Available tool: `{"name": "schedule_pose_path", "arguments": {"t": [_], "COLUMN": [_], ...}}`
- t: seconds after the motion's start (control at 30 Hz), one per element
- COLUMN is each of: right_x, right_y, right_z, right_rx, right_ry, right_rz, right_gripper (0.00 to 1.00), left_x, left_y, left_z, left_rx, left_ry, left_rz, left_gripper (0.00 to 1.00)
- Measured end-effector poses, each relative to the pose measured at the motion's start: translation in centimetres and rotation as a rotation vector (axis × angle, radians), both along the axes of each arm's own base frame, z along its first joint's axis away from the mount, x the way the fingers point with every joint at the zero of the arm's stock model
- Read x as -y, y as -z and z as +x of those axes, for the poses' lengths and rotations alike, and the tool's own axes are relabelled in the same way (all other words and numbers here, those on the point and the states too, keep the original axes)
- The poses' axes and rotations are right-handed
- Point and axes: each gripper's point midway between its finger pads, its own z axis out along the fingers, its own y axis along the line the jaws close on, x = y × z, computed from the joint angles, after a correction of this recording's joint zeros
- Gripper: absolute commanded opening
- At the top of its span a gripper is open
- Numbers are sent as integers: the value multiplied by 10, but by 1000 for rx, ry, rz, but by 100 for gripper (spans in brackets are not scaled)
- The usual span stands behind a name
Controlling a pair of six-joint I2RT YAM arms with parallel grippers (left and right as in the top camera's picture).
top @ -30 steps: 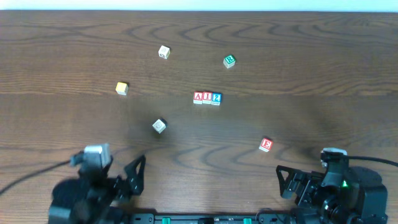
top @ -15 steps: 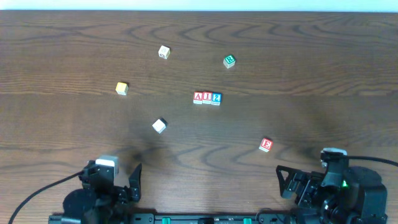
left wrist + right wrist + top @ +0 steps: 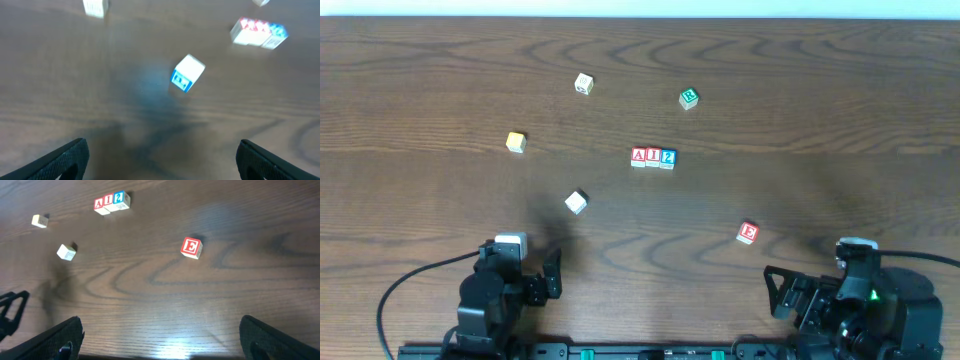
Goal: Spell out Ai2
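Ai2 row (image 3: 653, 157) lies at 1 o'clock from the spread left gripper (image 3: 551, 277) and 11 o'clock from the spread right gripper (image 3: 773, 291); the left has shifted right.

Left arm (image 3: 490, 300): black, grey-white cap, black cable. Right arm (image 3: 885, 310): black, white cap, green light, black cable. Left gripper (image 3: 160, 152), right gripper (image 3: 160, 330): black fingers.

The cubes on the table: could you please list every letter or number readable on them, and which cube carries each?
"A", red: left cube of the row.
"I", red: middle cube of the row.
"2", blue: right cube of the row.
"E", red: lone red-edged cube.
Green-edged cube: mark too small to read.
Tilted white cube: blue mark, blurred.
Far white cube: mark too small to read.
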Motion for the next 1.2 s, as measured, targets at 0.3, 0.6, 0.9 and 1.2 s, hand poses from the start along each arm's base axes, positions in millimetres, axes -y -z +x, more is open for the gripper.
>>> {"name": "schedule_pose_path", "arguments": {"t": [0.3,0.6,0.9,1.2], "right_x": [0,0,2,18], "right_y": [0,0,0,-18], "right_z": [0,0,1,46], "right_rx": [-1,-1,4,478], "right_ry": [0,0,2,-10], "right_rz": [0,0,-15,-192], "right_gripper": [99,99,99,99], "left_x": [-7,-7,-7,-7], "left_y": [0,0,0,0], "left_z": [2,2,2,2], "left_rx": [4,5,5,4], "left_ry": [-37,-37,-37,-37], "left_rz": [21,21,21,21], "left_gripper": [95,95,95,95]}}
